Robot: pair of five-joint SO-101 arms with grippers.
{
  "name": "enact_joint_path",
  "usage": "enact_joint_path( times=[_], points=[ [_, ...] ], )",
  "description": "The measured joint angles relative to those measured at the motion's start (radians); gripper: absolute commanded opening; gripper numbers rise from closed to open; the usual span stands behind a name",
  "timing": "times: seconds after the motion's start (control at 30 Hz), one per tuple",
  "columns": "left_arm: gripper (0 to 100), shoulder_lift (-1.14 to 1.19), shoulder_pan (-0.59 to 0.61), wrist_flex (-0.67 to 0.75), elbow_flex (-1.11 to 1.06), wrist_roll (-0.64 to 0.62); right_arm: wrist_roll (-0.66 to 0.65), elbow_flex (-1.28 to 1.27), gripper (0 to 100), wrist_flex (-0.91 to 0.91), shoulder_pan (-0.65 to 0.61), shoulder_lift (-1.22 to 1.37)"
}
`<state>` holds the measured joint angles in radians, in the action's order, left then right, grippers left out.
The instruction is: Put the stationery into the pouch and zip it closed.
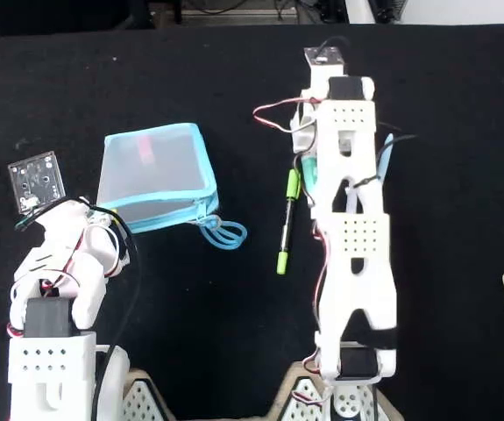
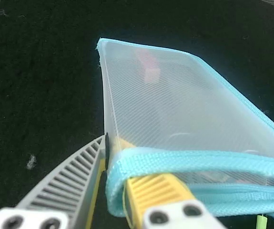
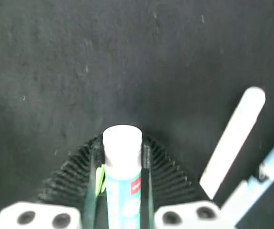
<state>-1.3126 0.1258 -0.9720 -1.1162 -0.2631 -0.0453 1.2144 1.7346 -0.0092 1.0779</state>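
My left pincer is clamped on a corner of the translucent ribbed-mesh pouch, which lies on the black tabletop. Its soft blue trim sits between my fingers. My right pincer is closed around a cylindrical, white-capped glue stick, its lower end cut off. Something pink inside the pouch is too blurred to name.

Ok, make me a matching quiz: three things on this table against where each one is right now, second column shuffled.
1 pouch
2 green pen
3 white-capped tube

A lying loose on the table
B held in the right gripper
C edge pinched by the left gripper

Pairs: 1-C, 2-A, 3-B
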Motion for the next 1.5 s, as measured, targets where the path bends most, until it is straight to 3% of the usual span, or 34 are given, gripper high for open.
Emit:
enact_joint_path(
  times=[0.23,0.53,0.67,0.77,0.93,1.17,1.23,1.37,1.5],
  points=[
    [3,0.000,0.000,0.000,0.000,0.000,0.006,-0.539,1.1,-0.014,-0.002,-0.358],
    [3,0.000,0.000,0.000,0.000,0.000,-0.018,-1.416,1.2,-0.411,-0.021,-0.902],
    [3,0.000,0.000,0.000,0.000,0.000,-0.064,-1.648,1.3,-0.493,-0.028,-0.996],
    [3,0.000,0.000,0.000,0.000,0.000,-0.089,-1.691,3.1,-0.499,-0.023,-0.996],
    [3,0.000,0.000,0.000,0.000,0.000,-0.095,-1.691,15.3,-0.503,-0.026,-0.931],
    [3,0.000,0.000,0.000,0.000,0.000,-0.103,-1.651,15.5,-0.466,-0.026,-0.884],
    [3,0.000,0.000,0.000,0.000,0.000,-0.103,-1.642,14.1,-0.460,-0.026,-0.882],
    [3,0.000,0.000,0.000,0.000,0.000,-0.141,-1.642,0.7,-0.457,-0.046,-0.882],
    [3,0.000,0.000,0.000,0.000,0.000,-0.192,-1.642,1.1,-0.450,-0.058,-0.885]
  ],
)
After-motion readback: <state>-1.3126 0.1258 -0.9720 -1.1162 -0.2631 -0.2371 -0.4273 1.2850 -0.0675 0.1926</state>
